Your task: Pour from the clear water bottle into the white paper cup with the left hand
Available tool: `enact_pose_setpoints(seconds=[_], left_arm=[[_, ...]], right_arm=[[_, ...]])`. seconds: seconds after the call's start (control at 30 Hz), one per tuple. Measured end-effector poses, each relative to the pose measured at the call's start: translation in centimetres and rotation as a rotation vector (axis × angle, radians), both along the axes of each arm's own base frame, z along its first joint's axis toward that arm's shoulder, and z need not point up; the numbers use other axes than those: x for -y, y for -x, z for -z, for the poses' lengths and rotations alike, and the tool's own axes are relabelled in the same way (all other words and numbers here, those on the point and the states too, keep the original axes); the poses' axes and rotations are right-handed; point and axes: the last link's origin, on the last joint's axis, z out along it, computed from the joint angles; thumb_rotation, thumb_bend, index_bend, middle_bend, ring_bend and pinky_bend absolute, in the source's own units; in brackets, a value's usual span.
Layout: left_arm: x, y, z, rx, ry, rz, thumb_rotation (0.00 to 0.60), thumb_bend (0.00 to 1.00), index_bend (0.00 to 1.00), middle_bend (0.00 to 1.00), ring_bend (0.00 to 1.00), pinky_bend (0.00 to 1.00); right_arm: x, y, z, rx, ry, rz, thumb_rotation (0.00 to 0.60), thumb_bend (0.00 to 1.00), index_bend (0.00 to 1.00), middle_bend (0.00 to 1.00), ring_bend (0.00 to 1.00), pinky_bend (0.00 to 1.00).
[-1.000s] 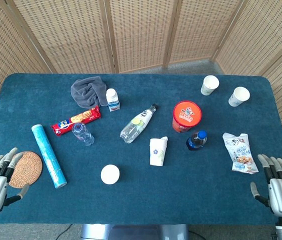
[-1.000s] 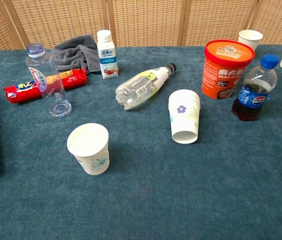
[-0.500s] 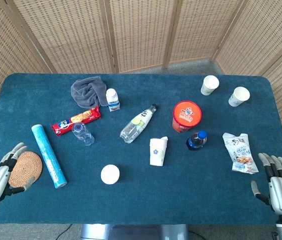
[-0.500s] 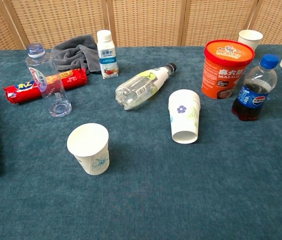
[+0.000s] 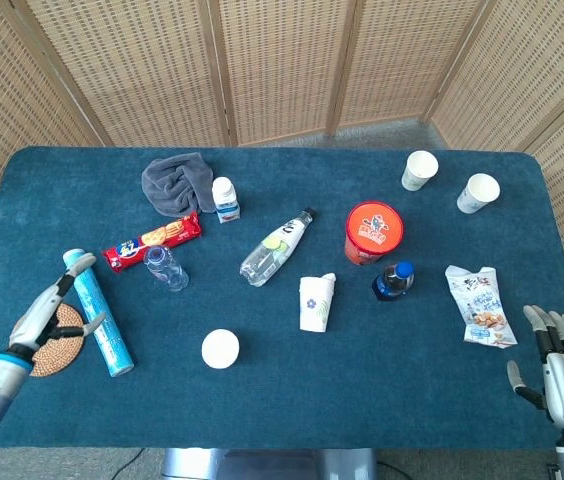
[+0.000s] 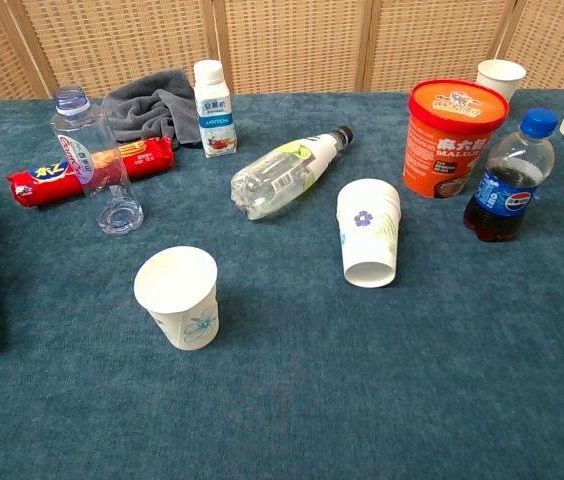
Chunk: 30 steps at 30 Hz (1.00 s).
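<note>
the blue tabletop (image 5: 292,400) carries everything. the left robot hand (image 5: 54,310) hovers over the woven coaster (image 5: 50,340), fingers spread, holding nothing. the right robot hand (image 5: 560,365) rests open. the clear water bottle (image 6: 94,160) stands upright, cap up, behind the white paper cup (image 6: 178,296).

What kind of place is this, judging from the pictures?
Probably an indoor test or lab setup, not a home: a table covered in blue cloth, woven screens closing it off behind, and assorted drinks and snacks laid out, like the orange tub.
</note>
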Motion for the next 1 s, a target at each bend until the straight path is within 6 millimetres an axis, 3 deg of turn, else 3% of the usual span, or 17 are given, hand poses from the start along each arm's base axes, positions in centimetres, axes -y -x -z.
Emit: enact_pose_setpoints(seconds=[0.33,1.0], left_arm=[[-3.2,-1.3,3.0,0.061,0.029,0.047,0.518,0.35,0.00,0.00,0.00,0.00],[-6.8,-2.2,7.2,0.089,0.062,0.092,0.515,0.35,0.00,0.00,0.00,0.00]], right_arm=[[-0.4,0.0,-0.3,0.006,0.011,0.000,0.600,0.44,0.02,0.03,0.00,0.00],[-1.2,-0.1,-1.2,0.006,0.029,0.014,0.600,0.45,0.01,0.03,0.00,0.00]])
